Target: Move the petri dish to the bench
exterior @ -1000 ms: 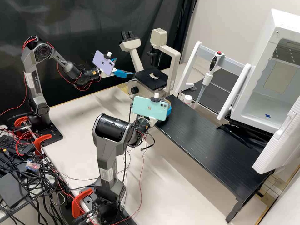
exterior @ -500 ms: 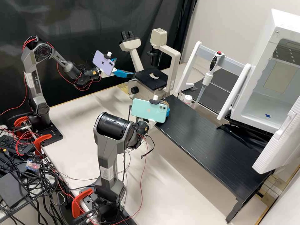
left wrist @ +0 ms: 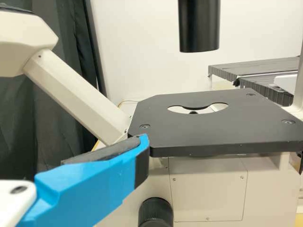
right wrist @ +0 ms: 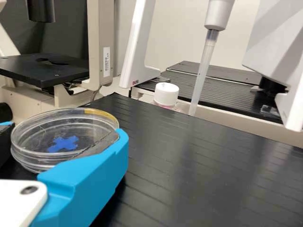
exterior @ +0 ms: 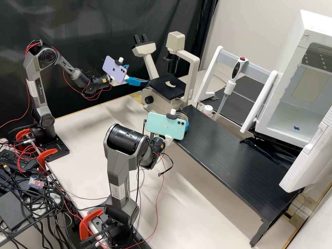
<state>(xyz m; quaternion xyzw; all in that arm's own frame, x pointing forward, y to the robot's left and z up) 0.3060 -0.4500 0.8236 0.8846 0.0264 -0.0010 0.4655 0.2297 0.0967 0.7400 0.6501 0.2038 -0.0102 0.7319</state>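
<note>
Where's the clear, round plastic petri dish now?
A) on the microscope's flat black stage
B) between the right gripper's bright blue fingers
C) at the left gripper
B: the petri dish sits between the fingers of the right gripper.

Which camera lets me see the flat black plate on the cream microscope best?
The left wrist view: the flat black plate is close there, with screws and a curved opening clear. The high view shows it smaller, from above. The right wrist view shows it from low down, partly cut off.
</note>
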